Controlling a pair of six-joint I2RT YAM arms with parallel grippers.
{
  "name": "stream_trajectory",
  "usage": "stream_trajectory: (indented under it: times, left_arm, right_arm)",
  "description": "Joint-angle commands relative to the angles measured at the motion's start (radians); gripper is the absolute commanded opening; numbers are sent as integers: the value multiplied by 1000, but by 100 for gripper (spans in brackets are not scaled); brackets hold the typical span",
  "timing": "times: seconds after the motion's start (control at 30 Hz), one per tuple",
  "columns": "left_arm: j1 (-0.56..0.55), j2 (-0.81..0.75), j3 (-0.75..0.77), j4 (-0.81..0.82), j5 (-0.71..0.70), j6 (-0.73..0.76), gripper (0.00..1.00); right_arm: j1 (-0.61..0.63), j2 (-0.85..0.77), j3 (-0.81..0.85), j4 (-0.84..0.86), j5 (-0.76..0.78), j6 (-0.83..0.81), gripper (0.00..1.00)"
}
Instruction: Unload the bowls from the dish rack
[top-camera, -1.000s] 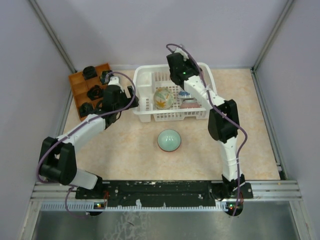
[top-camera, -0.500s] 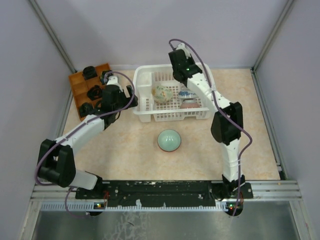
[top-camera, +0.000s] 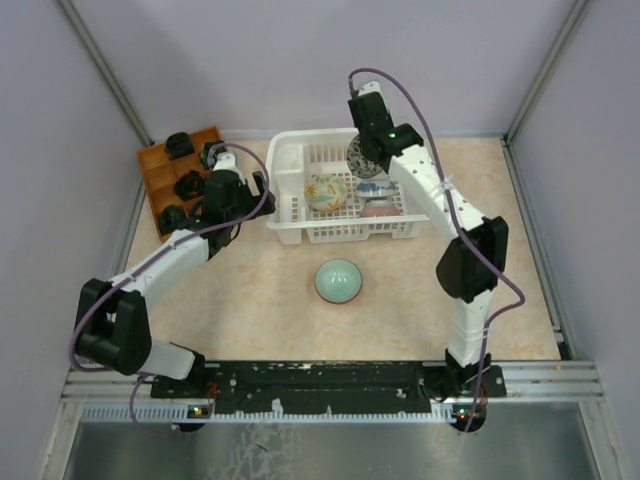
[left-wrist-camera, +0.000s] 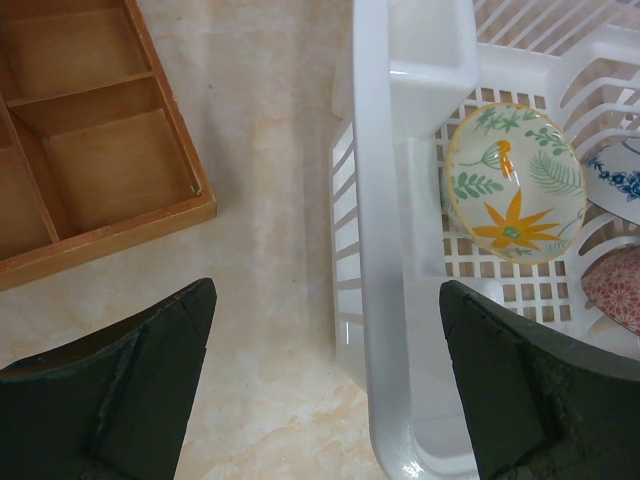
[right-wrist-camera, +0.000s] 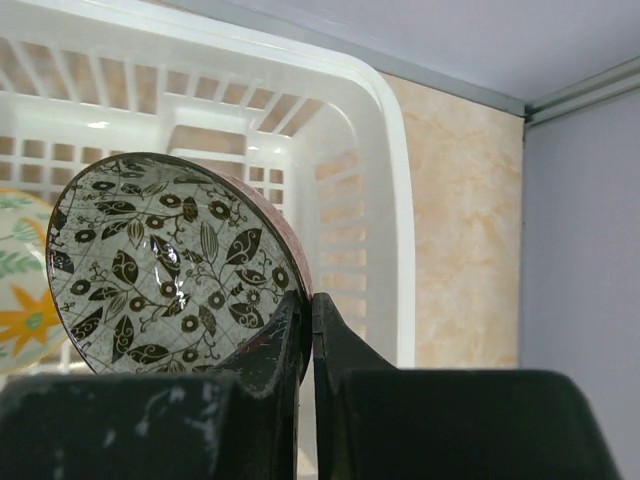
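- The dish rack (top-camera: 340, 233) is set on the bench (top-camera: 250, 295) toward the back, with its long axis running left to right across the top view.
- A dark leaf-patterned bowl (right-wrist-camera: 170, 265) is pinched at its rim by the right pincer (right-wrist-camera: 308, 305), whose jaws are pressed together on the thin edge.
- This bowl is held on edge and tilted, with its mouth turned toward the wrist camera, so the black leaves on the crackled white inside are seen.
- In the top view it is held over the back right part of the rack, apart from the grid floor.
- A cream bowl with an orange flower (left-wrist-camera: 515, 182) is leaned on edge in the left half of the rack, its round face turned up and outward. Whether that face is the inside or the outside cannot be told.
- A blue-patterned bowl (left-wrist-camera: 615, 175) and a reddish bowl (left-wrist-camera: 615, 290) are seen just to its right, both cut off by the picture edge.
- A pale green bowl (top-camera: 339, 281) is set on the bench in front of the rack, apart from it.
- The left pincer (left-wrist-camera: 325, 290) is spread wide and nothing is gripped; it is held over the rack's left wall, one finger on either side.
- An orange-brown tray (left-wrist-camera: 100, 235) is placed left of the rack, near it but not touching.
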Motion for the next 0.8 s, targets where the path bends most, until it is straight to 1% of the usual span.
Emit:
stream_trajectory:
  times: [0.0,0.2,0.4,0.5,0.67,0.77]
  left_arm:
    - [4,-26,20,-12,-10,2,99]
    - [4,-38,29,-29,-18,7,99]
    - [4,-64,32,-49,-27,11,99]
    - [4,-71,33,-61,-27,8,99]
    - [4,-93,10,-63,11,7,99]
    - [3,-113,-1,-67,25,4,99]
  right_arm:
    - [1,-208,-38,26,-147,82,0]
    - [31,-331,-153,-5,-253,147,0]
    - [64,-519,-372,4,-376,273,0]
    - [106,-610,-488,7,-381,337,0]
    - [208,-723,-679,15,-333,469,0]
    - [234,-793,-797,47,-348,541,0]
